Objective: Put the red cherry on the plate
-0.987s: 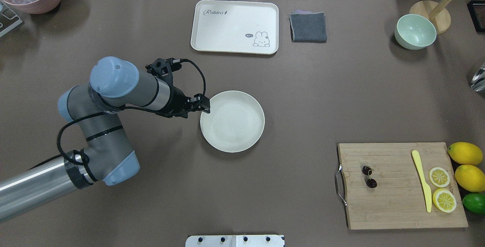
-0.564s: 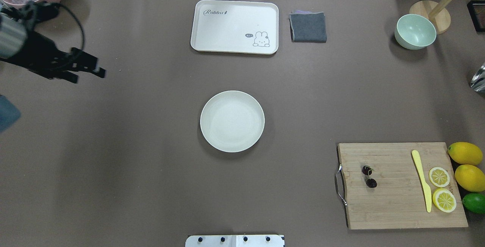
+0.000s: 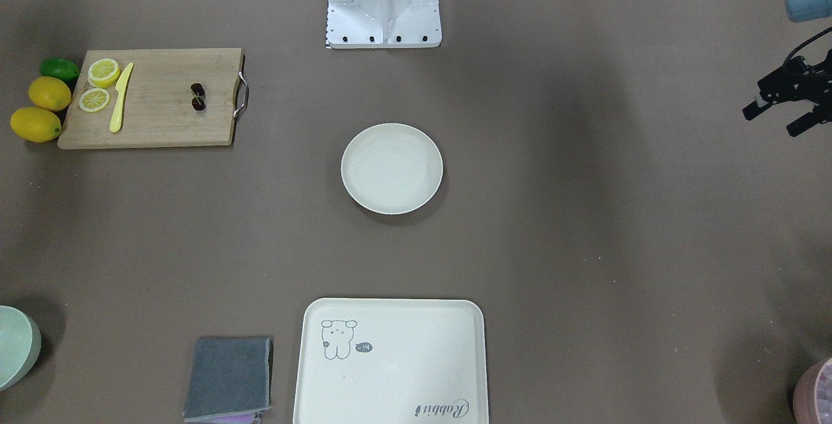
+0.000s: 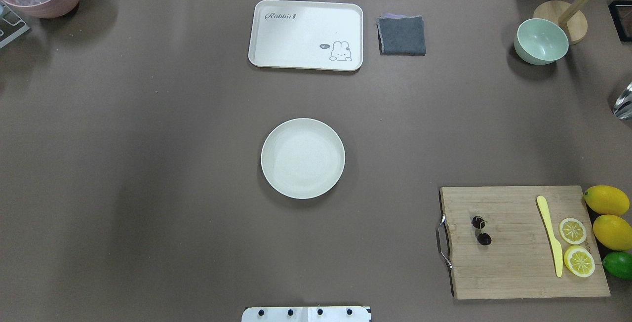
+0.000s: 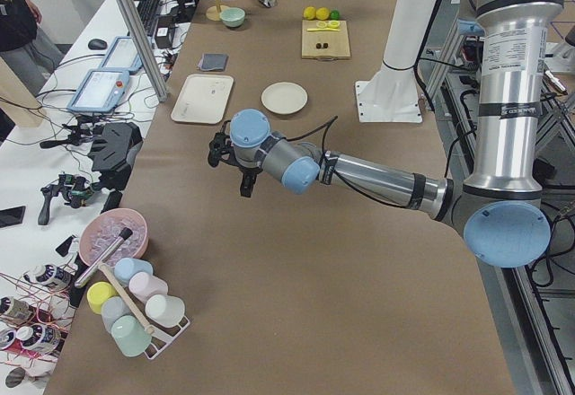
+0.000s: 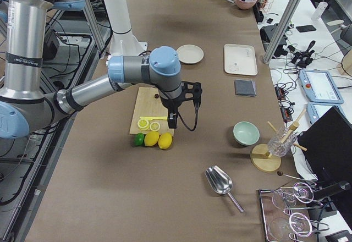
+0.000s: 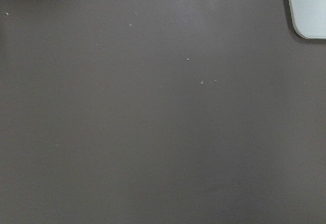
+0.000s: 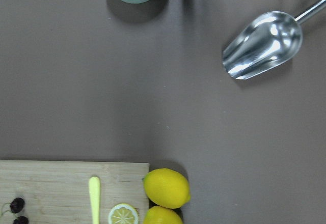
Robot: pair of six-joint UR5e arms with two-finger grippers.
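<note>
The red cherry (image 4: 480,230), a pair of tiny dark fruits, lies on the left part of the wooden cutting board (image 4: 518,267). It also shows at the bottom left of the right wrist view (image 8: 18,211). The round cream plate (image 4: 302,158) sits bare at the table's middle, far left of the board. My left gripper (image 3: 773,120) hovers open and holds nothing at the table's left end, far from the plate. My right gripper (image 6: 171,122) hangs above the board's lemon end; it is open.
On the board lie a yellow knife (image 4: 549,233) and lemon slices (image 4: 572,230); whole lemons (image 4: 606,200) and a lime (image 4: 618,264) sit beside it. At the far side are a cream tray (image 4: 306,35), grey cloth (image 4: 401,35) and green bowl (image 4: 541,41). A metal scoop (image 8: 262,43) lies farther right.
My left arm has pulled away from the plate's left rim, swung left and left the overhead view. The plate and the cherry have stayed put.
</note>
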